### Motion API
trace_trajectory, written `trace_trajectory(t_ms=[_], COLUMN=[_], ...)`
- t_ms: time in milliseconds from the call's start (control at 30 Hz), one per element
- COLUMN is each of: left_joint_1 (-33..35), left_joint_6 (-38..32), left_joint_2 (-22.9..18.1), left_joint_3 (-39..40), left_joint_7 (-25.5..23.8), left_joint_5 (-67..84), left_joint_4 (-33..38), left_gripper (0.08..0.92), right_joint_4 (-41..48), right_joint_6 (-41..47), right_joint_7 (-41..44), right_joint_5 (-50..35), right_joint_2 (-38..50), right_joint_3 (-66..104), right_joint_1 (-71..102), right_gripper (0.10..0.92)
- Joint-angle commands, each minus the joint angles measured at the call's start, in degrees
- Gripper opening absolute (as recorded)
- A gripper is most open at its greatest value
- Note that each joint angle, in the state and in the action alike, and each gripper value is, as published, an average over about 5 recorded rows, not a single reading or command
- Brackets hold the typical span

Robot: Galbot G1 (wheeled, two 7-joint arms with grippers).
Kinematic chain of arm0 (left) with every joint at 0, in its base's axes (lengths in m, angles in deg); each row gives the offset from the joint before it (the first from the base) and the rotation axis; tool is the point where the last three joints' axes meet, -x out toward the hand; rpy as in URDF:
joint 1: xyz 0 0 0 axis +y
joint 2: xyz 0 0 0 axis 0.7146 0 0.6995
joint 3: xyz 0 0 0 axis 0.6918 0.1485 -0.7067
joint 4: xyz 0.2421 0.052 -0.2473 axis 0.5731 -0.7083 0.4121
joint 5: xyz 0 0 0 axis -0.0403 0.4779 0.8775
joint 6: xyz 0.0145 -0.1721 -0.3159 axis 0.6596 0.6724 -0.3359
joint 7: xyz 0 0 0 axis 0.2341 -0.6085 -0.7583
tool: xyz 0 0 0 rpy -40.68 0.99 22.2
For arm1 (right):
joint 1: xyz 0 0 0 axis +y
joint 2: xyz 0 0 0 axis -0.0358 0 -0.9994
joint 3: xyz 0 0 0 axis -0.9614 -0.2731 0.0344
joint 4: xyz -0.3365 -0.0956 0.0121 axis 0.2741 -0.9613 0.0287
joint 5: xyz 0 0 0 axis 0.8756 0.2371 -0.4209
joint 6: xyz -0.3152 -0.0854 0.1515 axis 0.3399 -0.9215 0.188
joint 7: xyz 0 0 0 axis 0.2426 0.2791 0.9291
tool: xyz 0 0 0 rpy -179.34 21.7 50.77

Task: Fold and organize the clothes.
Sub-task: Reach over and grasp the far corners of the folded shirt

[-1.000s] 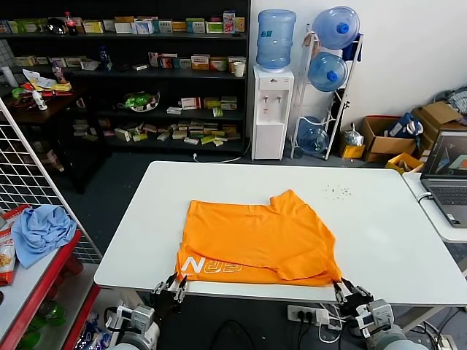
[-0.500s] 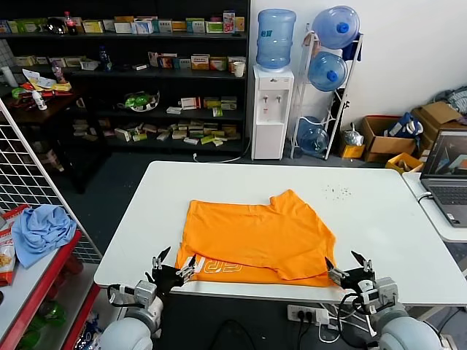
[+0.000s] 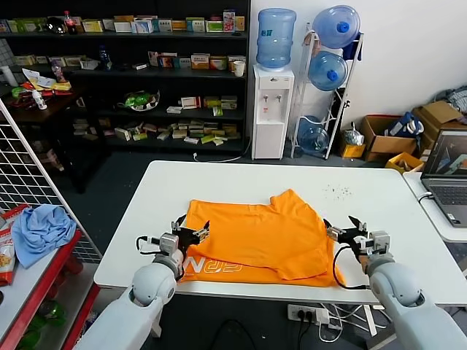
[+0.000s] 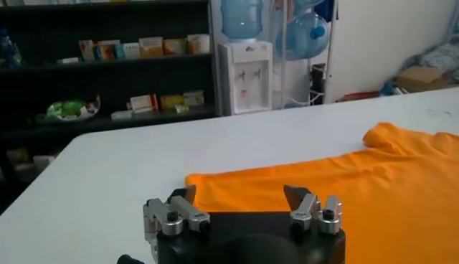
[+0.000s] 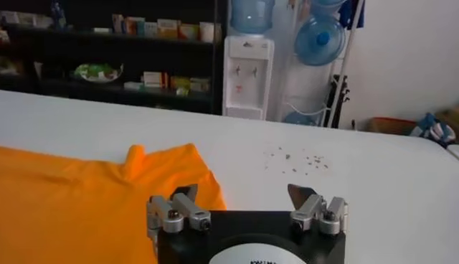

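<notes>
White lettering is showing along the near folded layer of the orange T-shirt (image 3: 255, 240), cut off by the fold and not readable as a word. The shirt is lying partly folded in the middle of the white table (image 3: 379, 211), its near hem sitting close to the table's front edge while bare tabletop is lying open on both sides and beyond it. The left gripper (image 3: 190, 233) is hovering with fingers spread at the shirt's left edge, and the right gripper (image 3: 345, 229) is hovering, likewise spread and holding nothing, at its right edge.
</notes>
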Motion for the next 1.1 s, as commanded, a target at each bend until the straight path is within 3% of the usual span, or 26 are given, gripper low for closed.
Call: trace_trajectory(t_ms=[33,400,1000,1100], left_joint_1=[-16.8,-22.2,-22.6,-22.2], left_joint_6=[3.0,4.6,4.5,4.5], left_joint_2=[-5.0,-8.0,-7.8,-7.8], left_joint_3=[5.6,6.6,4.6,4.3], left_joint_7=[-0.4,-0.4,1.4,1.4], left_joint_5=[6.1,7.4,8.1,8.5], left_joint_4=[-17.1,-26.1,-29.5,-29.7], left_gripper=[0.823,0.823,0.823,0.823], right_joint_4=[13.7,24.7,32.7,33.1], right_joint_6=[0.9,2.7,6.2,6.0], right_joint_7=[3.2,8.9,14.9,15.2], right_joint_5=[-1.6,0.3,4.5,4.9], right_joint_2=[-2.1,-7.6,-11.6,-12.0], right_joint_3=[-4.1,-7.4,-8.8,-8.8], right_joint_1=[-13.8,-22.0,-24.6,-24.7], right_gripper=[0.823,0.823,0.822,0.782])
